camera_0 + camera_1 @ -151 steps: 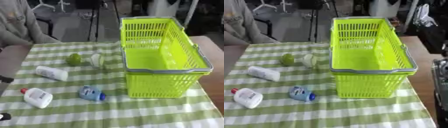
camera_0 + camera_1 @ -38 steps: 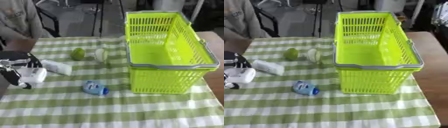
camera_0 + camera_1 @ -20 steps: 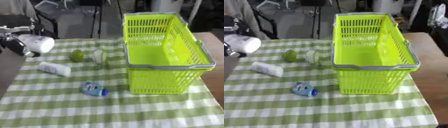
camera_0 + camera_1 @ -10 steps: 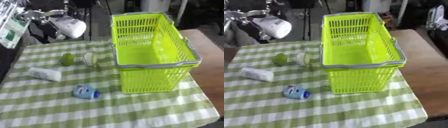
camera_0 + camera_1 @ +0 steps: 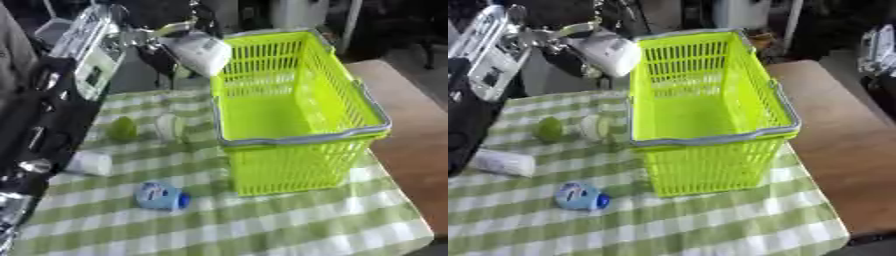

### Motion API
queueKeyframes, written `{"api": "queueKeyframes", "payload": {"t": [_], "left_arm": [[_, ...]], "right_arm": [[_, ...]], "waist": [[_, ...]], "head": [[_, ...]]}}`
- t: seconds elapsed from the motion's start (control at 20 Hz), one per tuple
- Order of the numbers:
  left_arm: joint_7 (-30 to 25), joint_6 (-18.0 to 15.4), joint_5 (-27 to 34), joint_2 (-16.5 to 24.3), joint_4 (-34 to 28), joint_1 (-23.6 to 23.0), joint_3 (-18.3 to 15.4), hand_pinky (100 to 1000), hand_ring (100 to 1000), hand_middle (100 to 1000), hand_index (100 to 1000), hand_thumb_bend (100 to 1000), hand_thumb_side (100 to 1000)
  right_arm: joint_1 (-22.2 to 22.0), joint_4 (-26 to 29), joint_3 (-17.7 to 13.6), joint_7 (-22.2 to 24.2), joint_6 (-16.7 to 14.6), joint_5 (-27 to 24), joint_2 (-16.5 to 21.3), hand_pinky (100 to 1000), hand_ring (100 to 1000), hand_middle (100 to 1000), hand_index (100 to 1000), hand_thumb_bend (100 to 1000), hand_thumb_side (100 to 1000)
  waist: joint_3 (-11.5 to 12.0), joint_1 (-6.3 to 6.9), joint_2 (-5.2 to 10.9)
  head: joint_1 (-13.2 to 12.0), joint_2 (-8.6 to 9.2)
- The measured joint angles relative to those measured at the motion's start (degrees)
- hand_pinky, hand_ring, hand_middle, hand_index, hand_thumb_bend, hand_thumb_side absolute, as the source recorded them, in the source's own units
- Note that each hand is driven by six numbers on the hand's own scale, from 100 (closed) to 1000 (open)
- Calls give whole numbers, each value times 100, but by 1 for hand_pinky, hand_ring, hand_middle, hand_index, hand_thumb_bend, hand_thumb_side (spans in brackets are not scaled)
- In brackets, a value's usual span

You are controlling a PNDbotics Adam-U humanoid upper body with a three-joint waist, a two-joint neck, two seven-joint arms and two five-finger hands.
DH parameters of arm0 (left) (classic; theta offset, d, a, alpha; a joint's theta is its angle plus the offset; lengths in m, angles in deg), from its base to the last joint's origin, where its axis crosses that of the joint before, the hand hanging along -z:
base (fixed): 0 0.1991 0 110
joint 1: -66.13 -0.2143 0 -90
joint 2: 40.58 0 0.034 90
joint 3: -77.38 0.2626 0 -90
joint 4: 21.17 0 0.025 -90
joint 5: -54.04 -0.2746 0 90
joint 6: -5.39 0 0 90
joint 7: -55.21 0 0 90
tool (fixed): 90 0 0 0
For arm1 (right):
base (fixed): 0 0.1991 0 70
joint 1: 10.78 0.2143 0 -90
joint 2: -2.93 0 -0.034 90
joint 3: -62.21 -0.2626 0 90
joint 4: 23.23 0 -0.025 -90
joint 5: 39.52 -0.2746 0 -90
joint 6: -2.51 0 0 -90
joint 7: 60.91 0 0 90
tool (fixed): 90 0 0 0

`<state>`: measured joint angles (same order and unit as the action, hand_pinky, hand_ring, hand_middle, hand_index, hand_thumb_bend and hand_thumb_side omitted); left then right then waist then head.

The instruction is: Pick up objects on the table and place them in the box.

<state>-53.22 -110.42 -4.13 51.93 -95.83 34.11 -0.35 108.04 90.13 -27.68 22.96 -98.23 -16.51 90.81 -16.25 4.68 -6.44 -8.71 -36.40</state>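
Observation:
My left hand (image 5: 157, 42) is up in the air at the far left of the lime green basket (image 5: 297, 137), shut on a white bottle (image 5: 199, 51) that hangs by the basket's far-left rim. The basket's inside looks bare. On the green checked cloth (image 5: 289, 220) lie a green round fruit (image 5: 122, 128), a pale round jar (image 5: 169, 127), a white tube (image 5: 90, 162) and a blue bottle (image 5: 160, 196), all left of the basket. My right hand shows at the far right edge of the right eye view.
My black left arm (image 5: 52, 110) crosses the left side above the cloth and hides part of it. Bare brown tabletop (image 5: 411, 130) runs right of the basket. Chairs and dark clutter stand behind the table.
My left hand has lifted the white bottle off the cloth and carried it up and right, to the basket's far-left rim. The camera has shifted too.

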Motion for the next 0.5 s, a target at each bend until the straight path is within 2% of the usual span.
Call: {"api": "queueKeyframes", "payload": {"t": [0.1,0.15,0.25,0.3,0.35,0.4,0.45,0.5], "left_arm": [[332,25,-150,-124,104,-3,61,616,546,477,773,566,128],[471,25,-208,-177,149,-3,84,616,551,483,778,595,157],[737,24,-281,-273,227,-3,127,628,585,521,804,669,295],[882,29,-292,-310,255,-5,141,628,585,521,804,669,295],[1034,38,-294,-335,267,-8,149,722,759,739,884,694,573],[1222,64,-293,-349,268,-11,162,722,759,739,884,694,573],[1423,101,-292,-360,267,-17,175,749,799,789,893,661,628],[1599,136,-290,-372,266,-30,192,751,802,792,893,657,634]], "right_arm": [[39,0,18,28,-13,-22,-11,593,579,654,807,100,544],[45,0,32,39,-18,-34,-20,592,579,653,807,100,544],[47,0,47,64,-30,-40,-44,592,579,653,807,100,544],[54,0,61,78,-36,-41,-46,592,579,653,807,100,544],[68,0,66,92,-41,-42,-48,592,579,653,807,100,545],[78,0,66,98,-42,-43,-49,592,579,653,807,100,545],[86,0,66,102,-39,-43,-49,592,578,652,807,100,545],[87,0,66,107,-36,-43,-49,592,578,652,807,100,545]], "waist": [[-48,11,-12],[-74,15,-19],[-112,20,-37],[-114,20,-41],[-119,20,-41],[-128,20,-44],[-134,20,-46],[-134,20,-46]], "head": [[-23,37],[-35,40],[-48,74],[-58,83],[-62,85],[-64,86],[-65,88],[-66,89]]}}
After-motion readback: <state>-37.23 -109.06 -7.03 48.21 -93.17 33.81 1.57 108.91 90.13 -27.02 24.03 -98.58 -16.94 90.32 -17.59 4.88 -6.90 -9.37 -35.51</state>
